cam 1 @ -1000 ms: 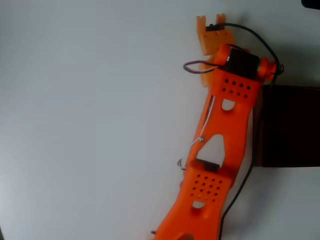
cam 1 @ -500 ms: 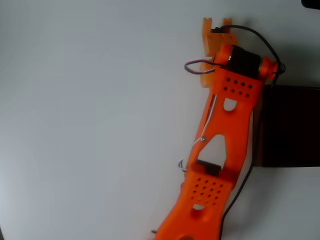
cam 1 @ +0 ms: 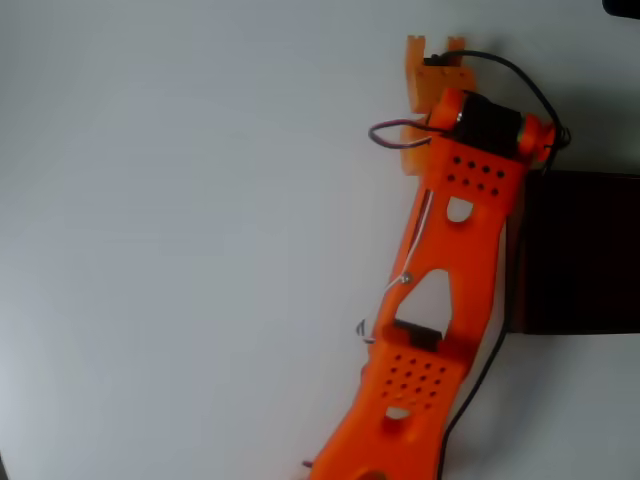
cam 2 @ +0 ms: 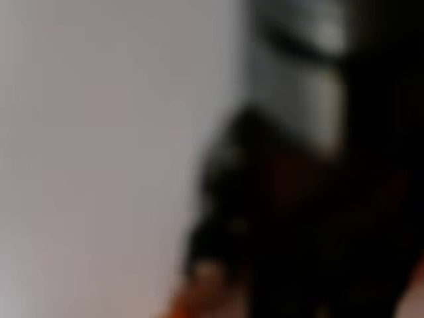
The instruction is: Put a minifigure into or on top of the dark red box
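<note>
Your gripper (cam 1: 434,45) sat at one o'clock overhead, jaw state unclear, the blurred grey minifigure (cam 2: 305,86) close before the wrist camera, the dark red box (cam 1: 580,250) at three o'clock; release here risked missing it.

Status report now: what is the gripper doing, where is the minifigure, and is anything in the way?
Gripper above the dark red box's upper left corner, jaw state unclear. Wrist view too blurred: a dark grey shape close up, maybe the minifigure. No obstacle seen.
</note>
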`<state>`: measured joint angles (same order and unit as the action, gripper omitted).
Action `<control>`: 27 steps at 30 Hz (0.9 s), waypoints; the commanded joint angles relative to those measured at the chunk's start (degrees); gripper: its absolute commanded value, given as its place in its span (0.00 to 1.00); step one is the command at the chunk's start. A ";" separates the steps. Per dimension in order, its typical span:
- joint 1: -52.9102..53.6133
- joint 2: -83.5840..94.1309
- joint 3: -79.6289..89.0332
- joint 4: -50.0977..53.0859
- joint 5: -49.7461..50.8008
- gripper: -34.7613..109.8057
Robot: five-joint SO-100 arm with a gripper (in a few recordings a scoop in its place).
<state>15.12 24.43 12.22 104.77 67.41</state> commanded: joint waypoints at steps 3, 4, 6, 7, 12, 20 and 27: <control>0.00 -0.44 -0.97 0.53 -0.70 0.38; -0.09 -0.53 -1.32 0.53 -0.97 0.38; -0.26 -1.23 -2.55 0.53 -1.49 0.38; -0.26 -1.23 -2.64 0.53 -1.58 0.38; -0.09 -1.32 -2.55 0.53 -1.85 0.35; -0.09 -1.32 -2.46 0.53 -1.67 0.32; -0.18 -1.32 -2.29 0.53 -1.41 0.28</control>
<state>15.12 23.03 9.23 104.33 65.57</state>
